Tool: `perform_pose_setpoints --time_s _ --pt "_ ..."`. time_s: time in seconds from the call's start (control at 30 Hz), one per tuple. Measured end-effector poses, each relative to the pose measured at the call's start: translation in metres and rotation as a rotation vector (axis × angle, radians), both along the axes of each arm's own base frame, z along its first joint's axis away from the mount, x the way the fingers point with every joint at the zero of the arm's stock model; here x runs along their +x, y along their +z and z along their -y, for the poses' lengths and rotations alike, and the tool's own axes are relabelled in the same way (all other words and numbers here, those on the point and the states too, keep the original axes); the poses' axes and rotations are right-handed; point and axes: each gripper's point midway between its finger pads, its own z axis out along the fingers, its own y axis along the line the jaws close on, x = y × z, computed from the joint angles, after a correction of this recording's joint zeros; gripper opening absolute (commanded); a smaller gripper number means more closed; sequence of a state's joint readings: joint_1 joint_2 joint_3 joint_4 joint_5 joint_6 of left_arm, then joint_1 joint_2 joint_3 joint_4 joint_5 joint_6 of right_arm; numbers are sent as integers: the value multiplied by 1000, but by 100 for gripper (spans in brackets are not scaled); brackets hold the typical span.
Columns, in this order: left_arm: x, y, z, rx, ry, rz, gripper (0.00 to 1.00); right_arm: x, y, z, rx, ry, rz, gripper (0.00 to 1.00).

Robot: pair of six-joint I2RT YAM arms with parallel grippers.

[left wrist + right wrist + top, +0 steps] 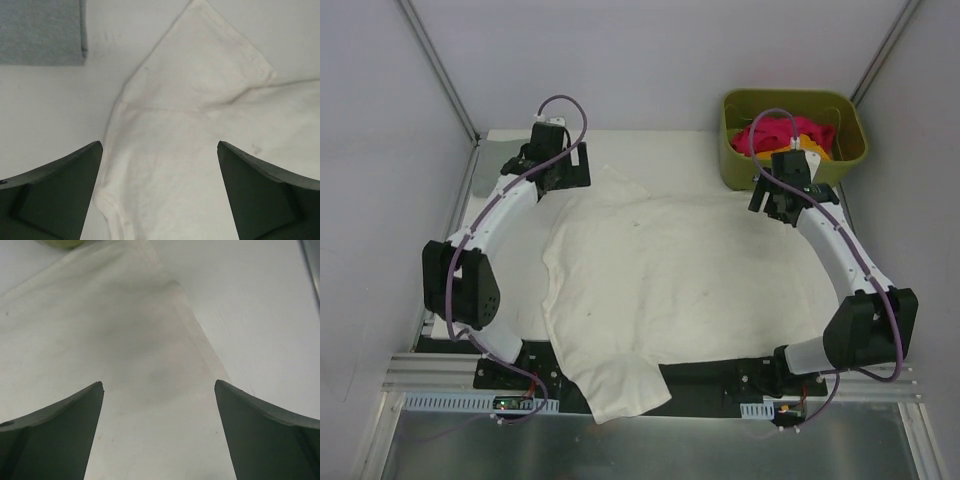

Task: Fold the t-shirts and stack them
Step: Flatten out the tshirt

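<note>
Far left, a grey t-shirt (pixel 40 30) lies beside the left claw (pixel 159 143), which gapes wide over the sleeve of the cream t-shirt (pixel 670 290). That shirt is spread across the desk (pixel 670 150). The right claw (pixel 158 382) hangs wide over its far-right edge, near the basket (pixel 732 160) holding the magenta t-shirt (pixel 770 130).

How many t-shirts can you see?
4: the cream t-shirt spread on the table, the grey t-shirt folded near its sleeve, the pink t-shirt and orange t-shirt bunched in the basket. More may hide underneath.
</note>
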State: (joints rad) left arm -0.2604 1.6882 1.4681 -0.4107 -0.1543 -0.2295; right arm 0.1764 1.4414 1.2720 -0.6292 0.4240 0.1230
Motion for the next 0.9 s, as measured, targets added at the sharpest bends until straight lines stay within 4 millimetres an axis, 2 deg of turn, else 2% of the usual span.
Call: perform_pose_setpoints --time_s 0.07,0.13,0.3,0.43,0.57,0.7,0.8,0.9 --pt "-20 6 6 -73 -7 8 99 -12 -12 -5 35 17 -21 97" --pt "-40 -1 12 -131 -19 -21 99 -26 -32 -12 73 40 -72 97" --pt "-88 -61 23 -228 -17 -213 99 -61 -83 -24 144 78 -218 97" --pt "-117 -97 26 -262 4 -348 99 -74 -99 -29 180 79 -261 97" --pt "-118 -118 31 -279 18 -408 99 -69 -108 -35 203 88 -270 97" --pt "-114 -148 31 -275 41 -496 99 -66 -130 -39 212 93 -328 97" --pt "-95 -146 32 -305 54 -483 99 -66 -146 -41 218 91 -384 97" --pt "-77 -145 27 -334 78 -482 99 -61 -152 -43 233 90 -408 97"
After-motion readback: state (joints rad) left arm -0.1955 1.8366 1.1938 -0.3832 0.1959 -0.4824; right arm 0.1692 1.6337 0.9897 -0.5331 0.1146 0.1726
